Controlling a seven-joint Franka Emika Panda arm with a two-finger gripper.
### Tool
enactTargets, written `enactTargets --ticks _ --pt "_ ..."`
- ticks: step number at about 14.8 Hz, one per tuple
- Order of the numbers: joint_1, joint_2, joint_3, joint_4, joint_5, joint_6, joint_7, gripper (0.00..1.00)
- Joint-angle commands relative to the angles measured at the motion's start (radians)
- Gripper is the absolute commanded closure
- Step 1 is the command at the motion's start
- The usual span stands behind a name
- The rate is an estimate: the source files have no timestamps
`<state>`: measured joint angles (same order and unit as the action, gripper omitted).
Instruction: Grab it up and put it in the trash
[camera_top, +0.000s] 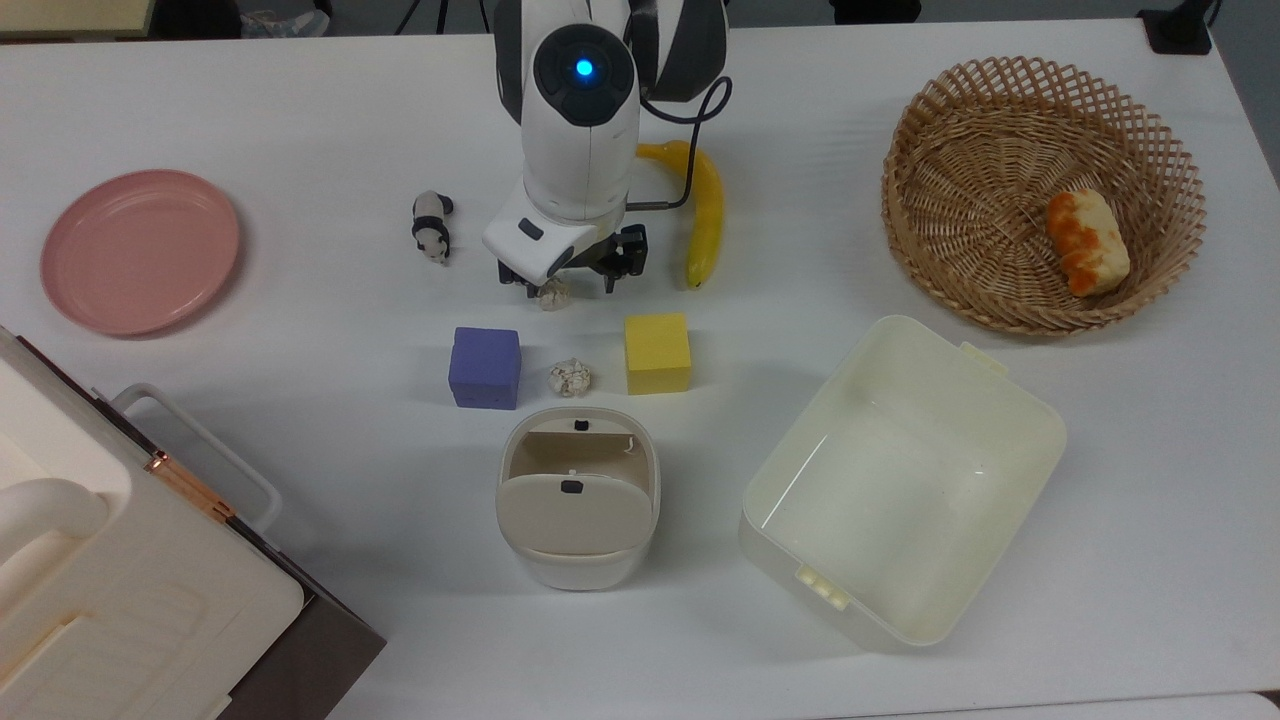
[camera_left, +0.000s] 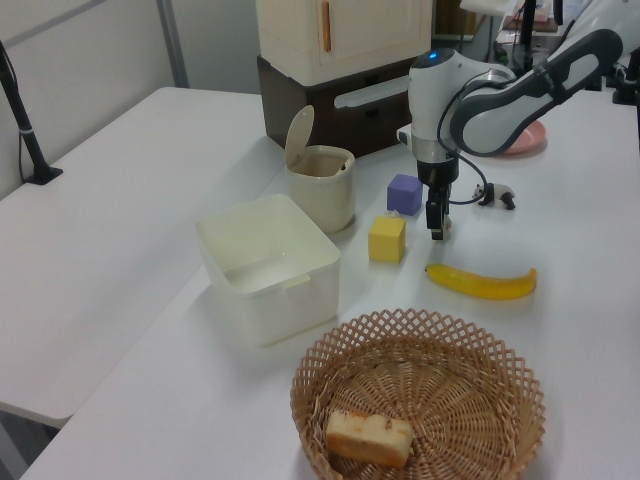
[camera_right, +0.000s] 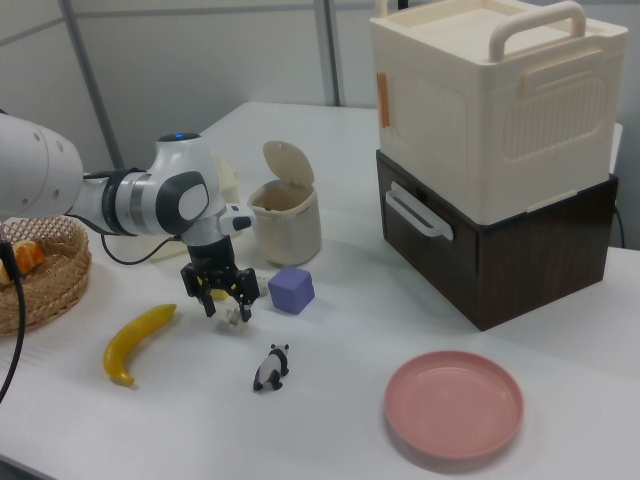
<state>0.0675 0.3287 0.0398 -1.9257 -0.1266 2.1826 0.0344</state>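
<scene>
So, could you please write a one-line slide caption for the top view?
Open gripper straddling the pale paper wad, with the flap-lid bin beyond the two cubes.

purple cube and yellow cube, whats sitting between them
In the top view, a grey-speckled paper wad lies between the purple cube and the yellow cube, touching neither.
</scene>
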Motion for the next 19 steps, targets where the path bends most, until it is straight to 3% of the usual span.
enactTargets --ticks 1,3,4,11,19 --pt "0.003 -0.010 -0.005 -0.021 -0.021 0.037 0.022 0.63" --pt "0.003 -0.010 -0.005 -0.021 -0.021 0.037 0.022 0.81" --pt "0.003 -0.011 -0.005 -0.019 -0.021 0.036 0.022 0.84" --pt "0.005 -0.045 -0.006 0.011 -0.021 0.006 0.022 0.84" --pt "0.003 -0.034 -0.006 0.209 -0.021 0.023 0.022 0.83"
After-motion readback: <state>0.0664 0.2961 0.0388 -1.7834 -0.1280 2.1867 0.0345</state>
